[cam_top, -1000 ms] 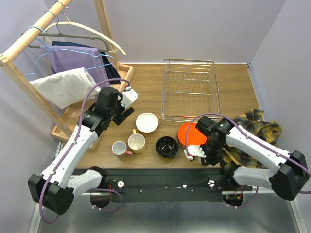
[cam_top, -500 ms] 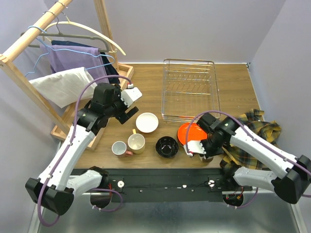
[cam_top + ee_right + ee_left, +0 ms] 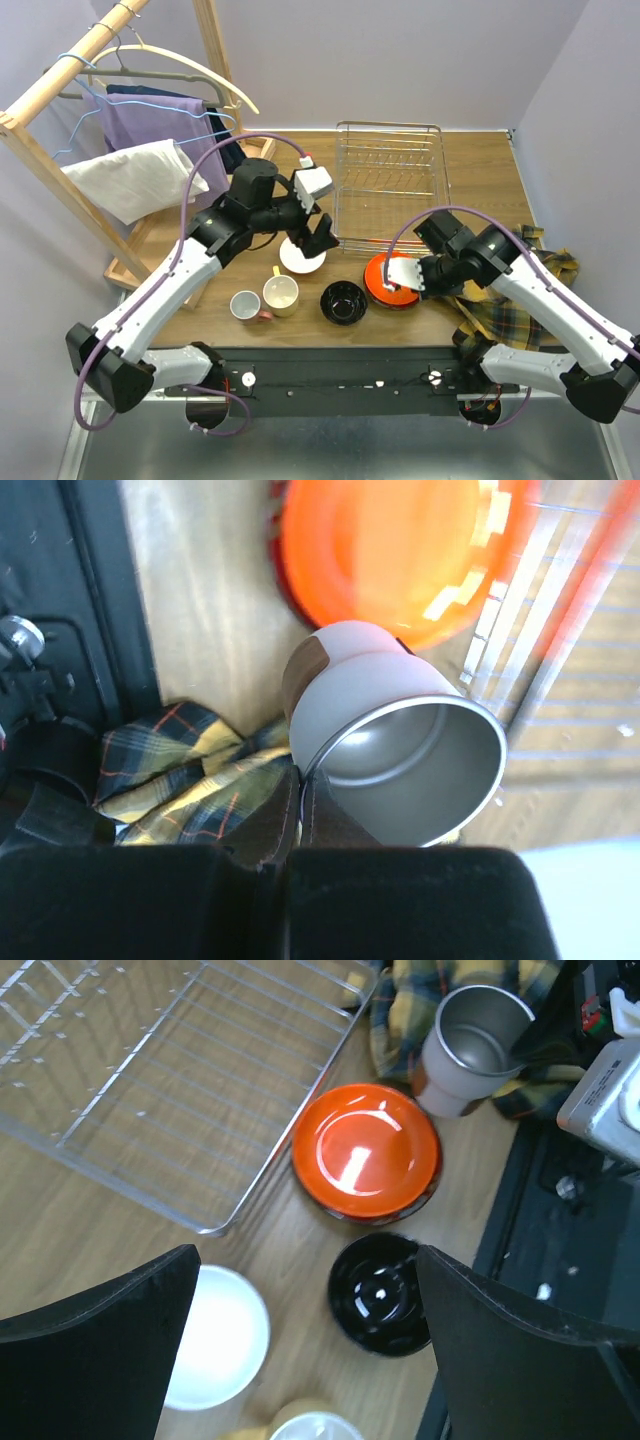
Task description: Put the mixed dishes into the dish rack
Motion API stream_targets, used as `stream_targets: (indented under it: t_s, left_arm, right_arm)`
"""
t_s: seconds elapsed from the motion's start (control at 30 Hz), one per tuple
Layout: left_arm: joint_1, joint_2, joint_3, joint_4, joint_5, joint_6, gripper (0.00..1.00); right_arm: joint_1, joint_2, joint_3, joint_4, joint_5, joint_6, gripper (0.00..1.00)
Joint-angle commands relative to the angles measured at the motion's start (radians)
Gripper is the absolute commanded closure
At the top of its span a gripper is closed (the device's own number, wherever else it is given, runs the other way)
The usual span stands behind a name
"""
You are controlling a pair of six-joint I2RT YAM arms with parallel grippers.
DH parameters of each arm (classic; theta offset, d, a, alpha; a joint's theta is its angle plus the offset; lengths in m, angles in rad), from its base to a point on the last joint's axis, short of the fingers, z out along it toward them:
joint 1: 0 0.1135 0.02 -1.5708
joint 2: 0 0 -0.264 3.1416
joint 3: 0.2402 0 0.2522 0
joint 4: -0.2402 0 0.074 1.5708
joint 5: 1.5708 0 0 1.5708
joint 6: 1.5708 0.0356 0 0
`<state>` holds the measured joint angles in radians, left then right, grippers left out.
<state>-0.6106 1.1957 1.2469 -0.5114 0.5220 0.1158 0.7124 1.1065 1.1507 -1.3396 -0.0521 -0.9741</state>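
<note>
The right gripper (image 3: 297,792) was pressed together on the rim of a round brushed-steel cup (image 3: 395,750), one finger inside the wall and one outside. The cup was tilted, with its mouth turned toward the wrist camera. It hung above the near right of the wooden table (image 3: 480,170), just beside a glossy orange-red bowl (image 3: 365,1150) and a rumpled yellow-and-dark plaid cloth (image 3: 180,770). The cup's base touched nothing.

The orange-red bowl lay between the cup and the near edge of the rectangular silver wire-grid dish rack (image 3: 390,185), almost touching the rack's raised near wall. The rack stood at the far middle of the table.

The left gripper (image 3: 316,230) was spread wide and hung over a round white bowl (image 3: 215,1335), close to the rack's near left corner, gripping nothing. A small black bowl (image 3: 343,302) sat near the front edge, just left of the orange-red bowl. Further left stood a cream mug (image 3: 281,294) and, touching it or nearly so, a pale mug with a pink handle (image 3: 245,305).

A wooden clothes rack (image 3: 60,90) carrying hangers, a purple garment (image 3: 150,120) and a white one (image 3: 125,175) filled the far left, well apart from the dishes.
</note>
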Motion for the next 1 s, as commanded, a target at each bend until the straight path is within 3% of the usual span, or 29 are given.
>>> stream_targets:
  t_s: [0.0, 0.13, 0.2, 0.27, 0.37, 0.53, 0.7, 0.77, 0.8, 0.83, 0.97]
  left_arm:
    - [-0.032, 0.067, -0.038, 0.204, 0.064, -0.201, 0.01]
    - [-0.023, 0.149, -0.029, 0.385, 0.012, -0.379, 0.01]
    - [0.001, 0.206, 0.02, 0.427, 0.035, -0.462, 0.01]
    - [0.024, 0.287, 0.087, 0.409, 0.059, -0.493, 0.01]
    - [0.09, 0.37, 0.21, 0.36, 0.076, -0.571, 0.01]
    - [0.15, 0.432, 0.298, 0.395, 0.142, -0.68, 0.01]
    - [0.202, 0.47, 0.243, 0.505, 0.274, -0.858, 0.01]
    - [0.224, 0.534, 0.235, 0.623, 0.347, -0.979, 0.01]
    - [0.242, 0.571, 0.243, 0.675, 0.463, -1.036, 0.01]
    - [0.245, 0.611, 0.241, 0.826, 0.513, -1.126, 0.01]
    - [0.247, 0.731, 0.235, 0.982, 0.529, -1.268, 0.01]
  right_arm:
    - [0.005, 0.009, 0.151, 0.049, 0.087, 0.142, 0.99]
    - [0.004, -0.014, 0.181, 0.311, 0.13, 0.267, 0.99]
    - [0.002, -0.052, 0.12, 0.55, 0.158, 0.369, 0.99]
    - [0.001, -0.077, 0.034, 0.774, 0.167, 0.428, 0.99]
    - [-0.02, -0.093, -0.029, 0.981, 0.153, 0.521, 0.99]
    - [-0.138, 0.017, 0.004, 1.096, 0.057, 0.813, 0.99]
    - [-0.367, 0.199, 0.133, 1.073, -0.298, 1.144, 0.99]
    - [-0.434, 0.278, 0.185, 1.079, -0.392, 1.221, 0.99]
    - [-0.461, 0.306, 0.202, 1.083, -0.534, 1.283, 0.99]
    - [-0.473, 0.338, 0.214, 1.094, -0.607, 1.313, 0.99]
    - [-0.502, 0.431, 0.274, 1.128, -0.801, 1.381, 0.99]
